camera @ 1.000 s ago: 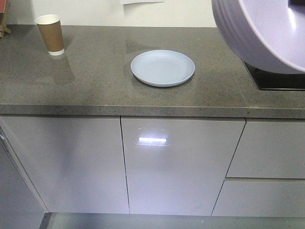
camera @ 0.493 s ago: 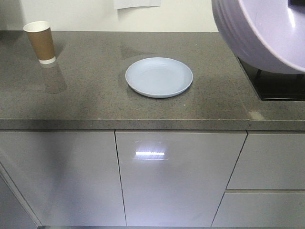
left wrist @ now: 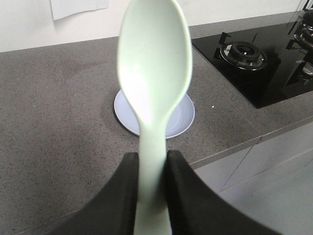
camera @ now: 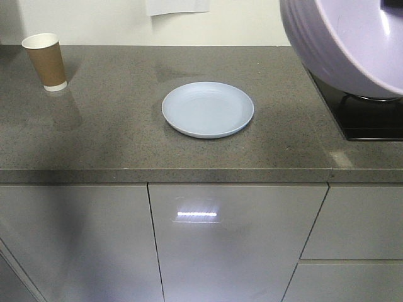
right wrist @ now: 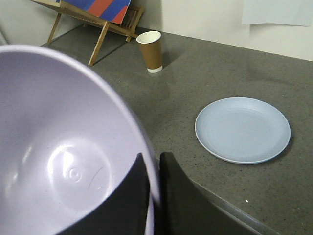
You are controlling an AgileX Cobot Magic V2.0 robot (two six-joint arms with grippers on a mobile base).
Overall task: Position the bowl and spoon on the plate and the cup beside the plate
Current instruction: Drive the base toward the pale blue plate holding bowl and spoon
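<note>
The light blue plate lies bare on the grey counter; it also shows as the plate and the plate. The brown cup stands upright at the far left, seen as the cup in the right wrist view. My left gripper is shut on the handle of the pale mint spoon, held above the counter's front edge. My right gripper is shut on the rim of the lavender bowl, which hangs large at the top right as the bowl.
A black gas hob is set into the counter right of the plate. A wooden stand with a blue and red board sits behind the cup. White cabinet doors run below the counter edge. A paper hangs on the back wall.
The front view has shifted: the counter, plate and cup sit lower and further left in frame than a second ago. The bowl stays in the same corner of the view.
</note>
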